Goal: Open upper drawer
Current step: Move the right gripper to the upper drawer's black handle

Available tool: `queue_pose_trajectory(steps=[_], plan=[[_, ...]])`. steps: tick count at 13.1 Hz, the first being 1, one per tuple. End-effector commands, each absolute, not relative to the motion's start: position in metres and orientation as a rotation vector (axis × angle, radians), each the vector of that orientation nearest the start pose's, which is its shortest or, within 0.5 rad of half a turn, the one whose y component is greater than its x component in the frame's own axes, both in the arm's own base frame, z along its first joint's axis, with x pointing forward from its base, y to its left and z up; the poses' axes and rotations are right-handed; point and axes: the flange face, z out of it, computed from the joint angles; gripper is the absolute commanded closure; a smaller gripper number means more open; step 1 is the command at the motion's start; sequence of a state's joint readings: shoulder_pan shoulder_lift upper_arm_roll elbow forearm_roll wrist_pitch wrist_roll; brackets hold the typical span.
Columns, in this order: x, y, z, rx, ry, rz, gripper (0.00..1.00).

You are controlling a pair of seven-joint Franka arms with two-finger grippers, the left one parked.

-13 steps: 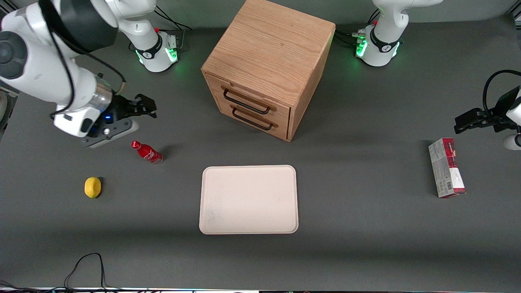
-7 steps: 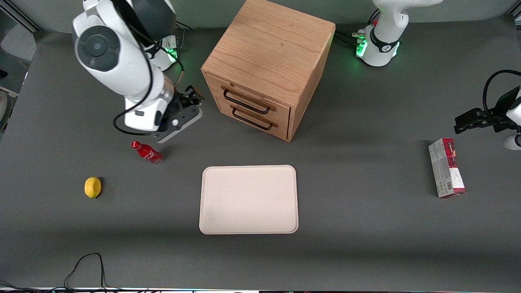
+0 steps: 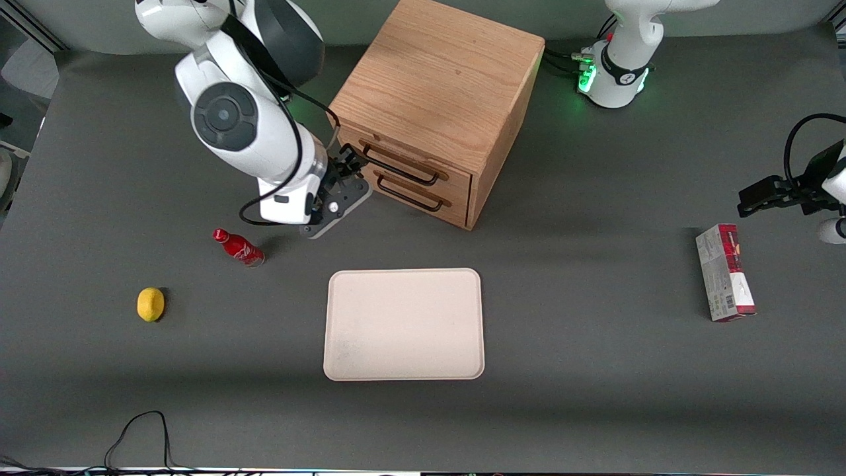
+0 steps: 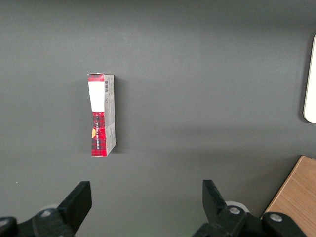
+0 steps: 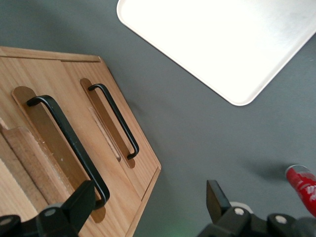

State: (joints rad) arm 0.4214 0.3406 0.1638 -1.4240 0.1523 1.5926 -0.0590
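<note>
The wooden cube cabinet [image 3: 436, 86] stands at the back middle of the table. Its upper drawer [image 3: 413, 160] is closed, with its thin black wire handle [image 3: 400, 168] across the front, above the matching lower drawer [image 3: 413, 196]. My right gripper [image 3: 348, 166] is in front of the drawers, at the end of the upper handle toward the working arm's end of the table. In the right wrist view the gripper [image 5: 148, 202] is open and empty. One fingertip [image 5: 81, 200] is right beside the end of the upper handle [image 5: 69, 143]; the lower handle [image 5: 114, 121] is clear of it.
A white tray [image 3: 403, 324] lies nearer the front camera than the cabinet. A red bottle [image 3: 238, 246] lies close below the wrist, and a lemon [image 3: 151, 304] is nearer the camera. A red and white box [image 3: 724, 271] lies toward the parked arm's end.
The right arm has swung from the working arm's end of the table toward the cabinet; the gripper now sits at the end of the upper drawer's handle. The drawer has not moved.
</note>
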Motion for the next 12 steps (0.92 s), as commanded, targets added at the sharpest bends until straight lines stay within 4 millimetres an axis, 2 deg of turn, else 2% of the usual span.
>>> queue_pose_trajectory(steps=[1, 3, 5, 9, 12], plan=[[0.518, 0.391, 0.495, -2.794, -0.99, 0.348, 0.0], [0.505, 0.41, 0.484, -2.785, -1.047, 0.379, 0.0], [0.498, 0.42, 0.476, -2.778, -1.08, 0.398, 0.0], [0.5, 0.422, 0.459, -2.744, -1.153, 0.407, 0.0], [0.499, 0.42, 0.436, -2.749, -1.145, 0.417, 0.0]])
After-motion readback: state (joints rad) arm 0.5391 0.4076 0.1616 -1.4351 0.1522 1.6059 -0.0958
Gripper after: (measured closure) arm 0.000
